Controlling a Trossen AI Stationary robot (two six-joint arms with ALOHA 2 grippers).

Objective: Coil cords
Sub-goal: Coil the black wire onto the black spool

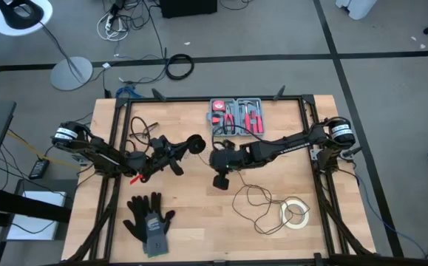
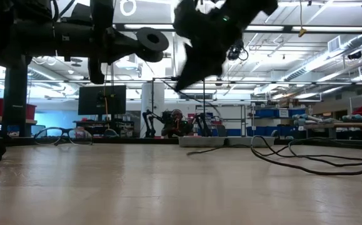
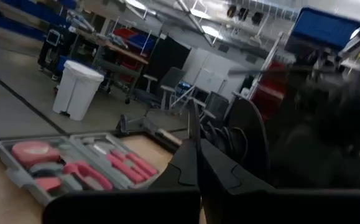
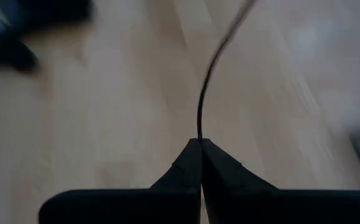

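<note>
A: Where's the cord point(image 4: 209, 74) now?

B: Your right fingers point(image 4: 199, 144) are clamped on it; the thin wire runs out ahead of the tips and trails to loose loops on the worktop point(image 1: 191, 214) below. Your left fingers point(image 3: 195, 163) are pressed together; whether they grip anything I cannot tell.

A: How will it handle?

B: Likely light, limp, springy. Take it near the tips. Bare worktop lies under both fingers; the tool case point(image 1: 239, 116) sits beyond.

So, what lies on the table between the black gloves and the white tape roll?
In the high view, between gloves and tape roll: bare wood, then the thin cord's loose loops.
</note>
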